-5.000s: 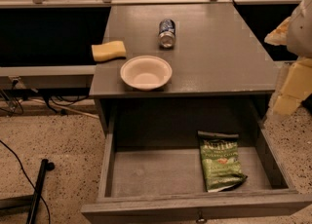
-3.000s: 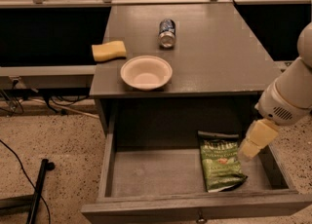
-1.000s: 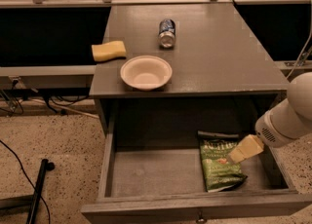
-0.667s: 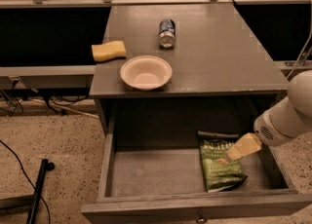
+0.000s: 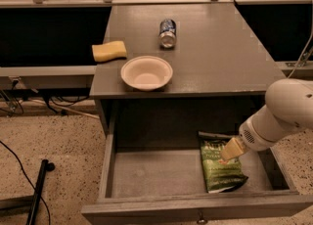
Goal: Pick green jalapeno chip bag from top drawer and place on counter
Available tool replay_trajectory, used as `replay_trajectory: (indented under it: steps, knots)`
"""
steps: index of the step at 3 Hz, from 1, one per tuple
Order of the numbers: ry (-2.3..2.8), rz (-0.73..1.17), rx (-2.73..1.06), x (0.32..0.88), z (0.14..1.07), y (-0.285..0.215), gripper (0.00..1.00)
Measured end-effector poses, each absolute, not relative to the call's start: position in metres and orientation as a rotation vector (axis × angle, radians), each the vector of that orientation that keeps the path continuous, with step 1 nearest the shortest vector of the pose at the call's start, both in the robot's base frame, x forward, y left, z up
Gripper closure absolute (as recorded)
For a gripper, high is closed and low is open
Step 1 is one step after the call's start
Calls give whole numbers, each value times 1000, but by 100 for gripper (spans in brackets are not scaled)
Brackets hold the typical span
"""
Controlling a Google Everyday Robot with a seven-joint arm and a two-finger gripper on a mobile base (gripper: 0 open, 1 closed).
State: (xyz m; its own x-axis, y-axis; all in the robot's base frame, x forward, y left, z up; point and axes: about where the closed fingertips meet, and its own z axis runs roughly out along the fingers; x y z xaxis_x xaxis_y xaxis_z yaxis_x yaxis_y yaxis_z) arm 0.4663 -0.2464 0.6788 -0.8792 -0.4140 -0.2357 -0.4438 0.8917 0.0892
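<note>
Gripper (image 5: 231,149) (open/closed: cannot tell) inside top drawer (image 5: 195,205); green jalapeno chip bag (image 5: 219,172) just below it, extending toward drawer front.

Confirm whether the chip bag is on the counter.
No, the chip bag lies in the open top drawer, the gripper at its upper right.

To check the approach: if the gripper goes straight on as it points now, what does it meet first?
Probably the green jalapeno chip bag: the gripper, over the top drawer, points down at the bag's upper part. Whether they touch is unclear.
</note>
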Motion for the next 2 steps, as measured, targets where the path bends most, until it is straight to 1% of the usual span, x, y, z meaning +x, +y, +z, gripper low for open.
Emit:
replay_trajectory:
  steps: [2]
  knots:
    - [2961, 157, -498, 461, 637, -258, 38]
